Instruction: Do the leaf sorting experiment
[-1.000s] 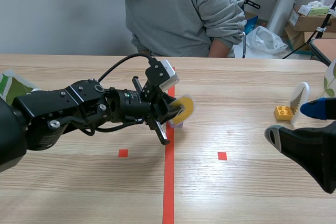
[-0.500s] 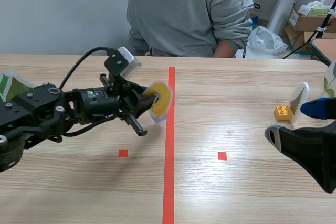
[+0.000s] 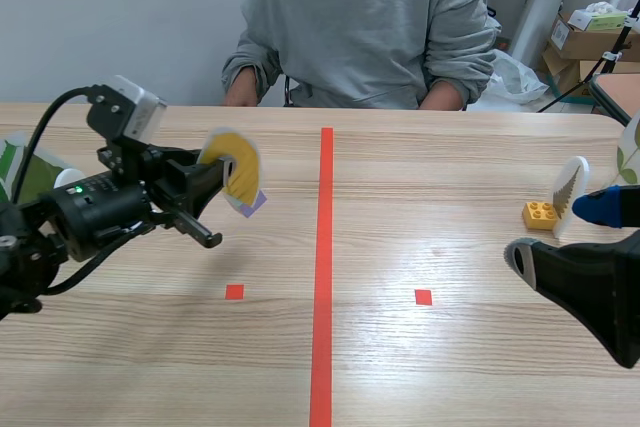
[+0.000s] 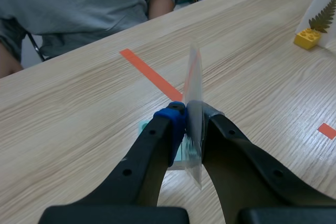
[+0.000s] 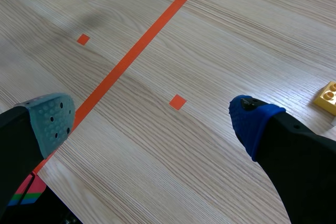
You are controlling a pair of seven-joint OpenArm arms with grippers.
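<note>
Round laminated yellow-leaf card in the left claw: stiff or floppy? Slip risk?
Probably fairly stiff: the round laminated yellow-leaf card stands straight, edge-on, beyond the left claw, with no droop. Likely light, being so thin. Its smooth clear film might slip between the pads.

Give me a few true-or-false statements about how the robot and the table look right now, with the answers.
The left gripper is shut on a yellow leaf card. True.
The right gripper holds a toy brick. False: it is open and empty; the yellow brick sits on the table.
A fern leaf card stands upright by the yellow brick. True.
The yellow leaf card is on the robot's right of the long tape line. False: it is left of the orange-red tape line.
</note>
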